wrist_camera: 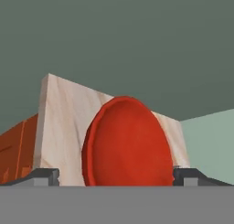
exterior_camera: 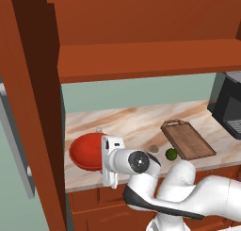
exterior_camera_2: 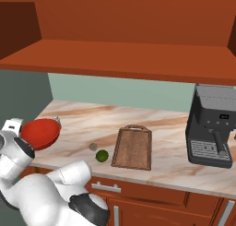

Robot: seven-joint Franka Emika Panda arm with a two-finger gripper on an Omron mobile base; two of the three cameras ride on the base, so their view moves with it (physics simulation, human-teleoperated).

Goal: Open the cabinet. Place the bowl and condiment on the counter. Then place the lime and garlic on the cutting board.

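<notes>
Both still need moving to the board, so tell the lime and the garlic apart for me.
The lime is dark green and glossy; the garlic is dull grey-beige. The lime looks slightly bigger than the garlic. The lime lies nearer the counter's front edge, the garlic just behind it. Both are small, roundish and off the cutting board.

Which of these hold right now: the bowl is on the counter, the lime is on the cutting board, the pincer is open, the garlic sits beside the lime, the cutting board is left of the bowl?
1. The red bowl is on the counter. True.
2. The lime lies on the cutting board. False: it lies on the counter, just off the board's near corner.
3. The pincer is open. True: its tips stand wide on either side of the bowl.
4. The garlic sits beside the lime. True.
5. The cutting board is left of the bowl. False: it is to the bowl's right.
</notes>
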